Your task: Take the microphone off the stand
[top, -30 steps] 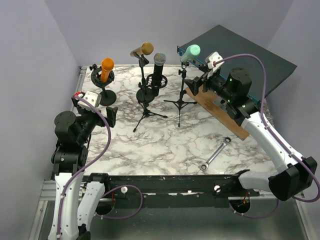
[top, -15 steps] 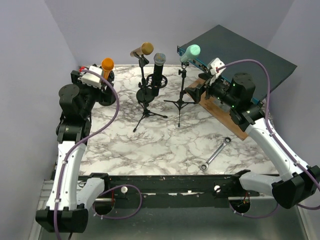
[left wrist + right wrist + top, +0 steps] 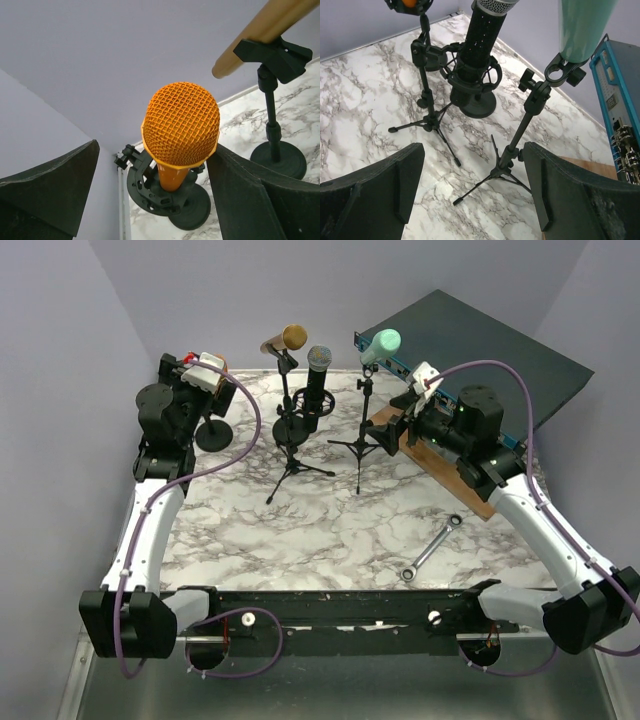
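Microphone with the orange mesh head (image 3: 181,127) stands upright in its black ring holder (image 3: 161,192) on a round base, at the far left corner of the marble table (image 3: 320,530), and it is not yet lifted out. From the left wrist view, the left gripper (image 3: 155,150) hangs just above and around this head, with its two fingers (image 3: 55,185) spread apart, one on each side. The right-hand finger is very near the mesh, but I cannot tell if it touches; the jaws are clearly not closed on anything. To the right of the orange microphone is the gold microphone (image 3: 265,27) on its clip stand (image 3: 272,130), then further right the black microphone (image 3: 485,30), and furthest right the mint microphone (image 3: 582,25) on a tripod (image 3: 512,150). The right gripper (image 3: 474,150) is well apart from the orange microphone, beside this tripod, also with jaws wide and holding nothing. I judge the step in hand is the approach for the grasp, so the task is at its early part. The next move calls for going a little lower, so the fingers close on the body or neck and not on the round mesh, and then pulling straight up along the holder's axis. Care is needed, I think, because the light base can tip or come up together with the microphone.
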